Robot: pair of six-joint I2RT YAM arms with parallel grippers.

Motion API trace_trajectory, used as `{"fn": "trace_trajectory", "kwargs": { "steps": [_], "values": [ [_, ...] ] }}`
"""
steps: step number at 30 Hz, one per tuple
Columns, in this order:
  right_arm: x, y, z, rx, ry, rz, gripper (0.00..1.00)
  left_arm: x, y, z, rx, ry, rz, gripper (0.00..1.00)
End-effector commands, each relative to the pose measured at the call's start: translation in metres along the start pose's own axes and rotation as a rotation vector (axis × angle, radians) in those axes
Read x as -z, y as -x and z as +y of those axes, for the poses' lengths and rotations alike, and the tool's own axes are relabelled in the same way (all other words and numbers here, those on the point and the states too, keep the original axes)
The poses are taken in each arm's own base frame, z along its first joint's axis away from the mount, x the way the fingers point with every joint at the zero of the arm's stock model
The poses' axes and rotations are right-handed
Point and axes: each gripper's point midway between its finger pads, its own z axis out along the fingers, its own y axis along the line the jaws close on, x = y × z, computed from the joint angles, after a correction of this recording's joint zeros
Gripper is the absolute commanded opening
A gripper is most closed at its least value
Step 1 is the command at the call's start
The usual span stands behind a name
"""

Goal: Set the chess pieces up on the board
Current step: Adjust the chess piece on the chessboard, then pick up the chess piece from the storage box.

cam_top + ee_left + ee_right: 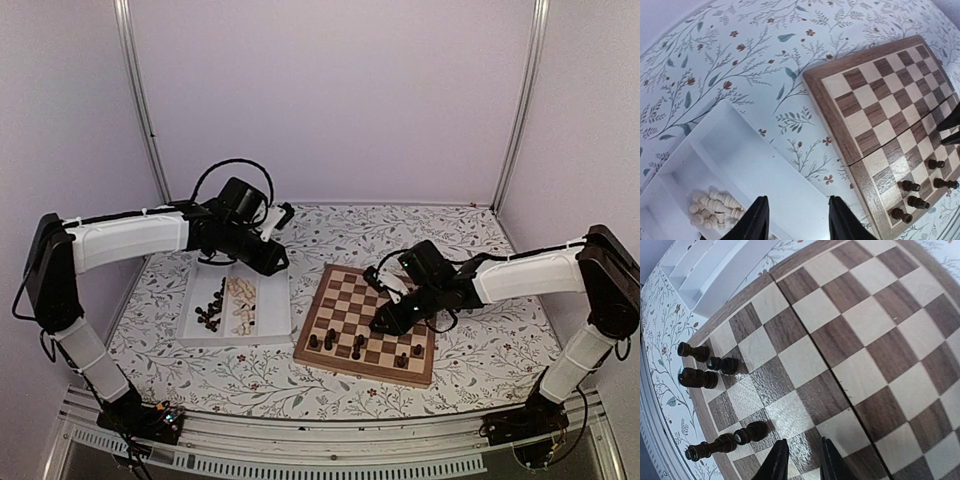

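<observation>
Chess pieces (330, 340) of the dark set stand upright on the near rows of the board (350, 290). We find left pincer (799, 210) and right pincer (804, 447) both released, empty.

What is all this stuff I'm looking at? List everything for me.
board: one, tan and dark brown squares, right of centre
dark pieces on board: seven, brown-black, by its near edge
dark pieces in tray: heap, too small to count, left compartment
pale pieces: heap, beige, middle compartment
tray: one, white, left of the board
tablecloth: one, white with leaf print, covering the table
walls: pale lilac, back and sides
arms: two, white and black, one each side
left gripper: black, open, empty, above the tray
right gripper: black, slightly open, empty, over the board
</observation>
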Motion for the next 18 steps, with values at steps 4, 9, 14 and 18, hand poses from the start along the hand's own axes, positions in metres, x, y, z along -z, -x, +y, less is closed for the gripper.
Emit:
{"fn": "trace_trajectory", "kwargs": {
  "steps": [4, 9, 14, 18],
  "values": [
    [0.051, 0.027, -0.017, -0.027, -0.148, -0.171, 0.29, 0.053, -0.06, 0.079, 0.247, 0.279, 0.057, 0.5],
    [0.064, 0.029, -0.019, -0.02, -0.167, -0.223, 0.31, 0.063, -0.098, 0.115, 0.426, 0.275, 0.063, 0.51],
    [0.065, 0.029, -0.018, -0.008, -0.169, -0.225, 0.32, 0.047, -0.124, 0.122, 0.527, 0.236, 0.128, 0.46],
    [0.066, 0.026, -0.019, -0.01, -0.168, -0.233, 0.32, 0.031, -0.132, 0.125, 0.554, 0.232, 0.157, 0.44]
  ]
}}
